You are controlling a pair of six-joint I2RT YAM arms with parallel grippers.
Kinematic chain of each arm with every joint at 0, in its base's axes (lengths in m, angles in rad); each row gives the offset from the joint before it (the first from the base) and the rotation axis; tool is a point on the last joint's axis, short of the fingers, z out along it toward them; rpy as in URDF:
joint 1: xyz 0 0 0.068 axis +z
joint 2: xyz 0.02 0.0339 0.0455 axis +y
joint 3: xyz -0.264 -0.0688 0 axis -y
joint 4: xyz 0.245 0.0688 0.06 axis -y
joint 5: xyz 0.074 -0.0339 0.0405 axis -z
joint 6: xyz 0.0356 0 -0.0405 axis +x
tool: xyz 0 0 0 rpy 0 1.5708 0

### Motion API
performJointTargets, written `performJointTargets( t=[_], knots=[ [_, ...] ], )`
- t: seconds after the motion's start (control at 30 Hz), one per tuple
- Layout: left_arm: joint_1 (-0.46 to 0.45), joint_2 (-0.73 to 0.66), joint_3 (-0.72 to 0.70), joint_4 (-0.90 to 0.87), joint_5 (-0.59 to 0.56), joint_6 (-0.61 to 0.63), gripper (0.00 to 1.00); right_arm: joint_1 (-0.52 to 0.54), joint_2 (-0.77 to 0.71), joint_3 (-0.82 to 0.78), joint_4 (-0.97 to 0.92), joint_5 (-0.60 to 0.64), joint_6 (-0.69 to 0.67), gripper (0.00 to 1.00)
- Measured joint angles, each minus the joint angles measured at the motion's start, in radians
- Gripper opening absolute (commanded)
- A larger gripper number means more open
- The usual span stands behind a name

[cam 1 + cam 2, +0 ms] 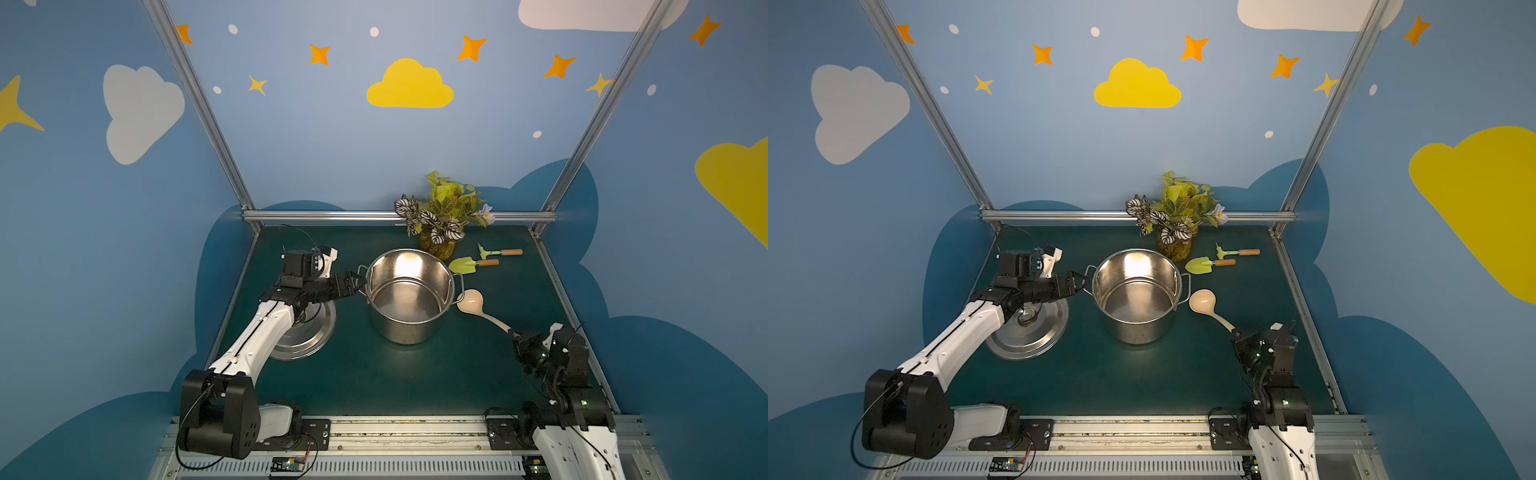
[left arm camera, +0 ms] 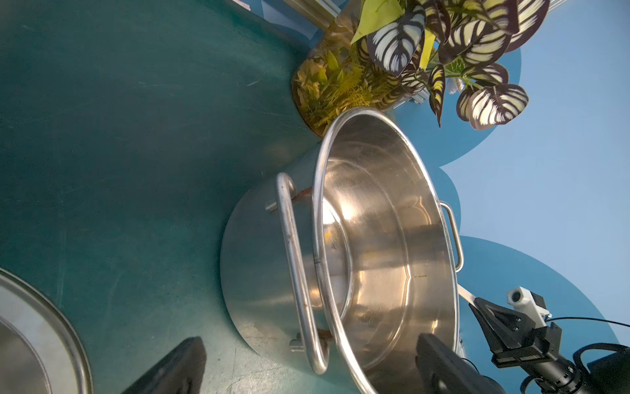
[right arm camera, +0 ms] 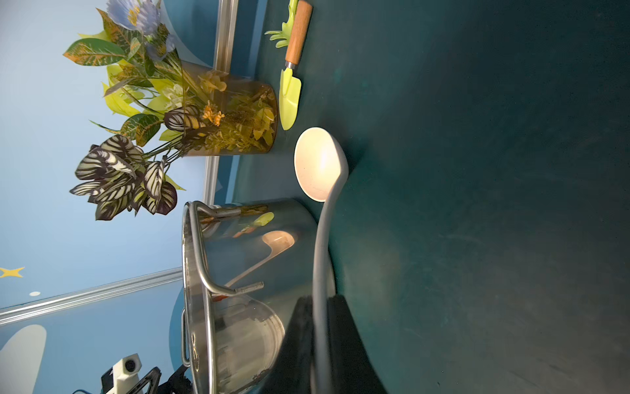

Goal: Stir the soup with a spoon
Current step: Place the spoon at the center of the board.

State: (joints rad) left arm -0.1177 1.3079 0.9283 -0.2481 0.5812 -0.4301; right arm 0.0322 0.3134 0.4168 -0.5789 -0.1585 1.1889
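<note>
A large steel pot stands mid-table. Its shiny bottom shows no distinct soup, at most a clear film. The cream spoon is a ladle whose bowl sits low beside the pot's right handle. My right gripper is shut on the end of its thin handle. My left gripper is open at the pot's left handle. In the left wrist view that handle lies between the spread fingers, touching neither.
The pot's steel lid lies on the table under my left arm. A potted plant stands behind the pot. A lime-green trowel and hand rake lie at the back right.
</note>
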Motion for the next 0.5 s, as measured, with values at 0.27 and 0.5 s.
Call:
performJointTargets(
  t=[0.27, 0.5],
  knots=[
    [0.0, -0.011, -0.003, 0.009, -0.017, 0.001, 1.0, 0.0, -0.099, -0.114, 0.04, 0.001, 0.003, 0.19],
    [0.0, -0.02, -0.015, 0.023, -0.038, 0.007, 1.0, -0.001, -0.091, -0.166, -0.07, 0.03, -0.035, 0.55]
  ],
)
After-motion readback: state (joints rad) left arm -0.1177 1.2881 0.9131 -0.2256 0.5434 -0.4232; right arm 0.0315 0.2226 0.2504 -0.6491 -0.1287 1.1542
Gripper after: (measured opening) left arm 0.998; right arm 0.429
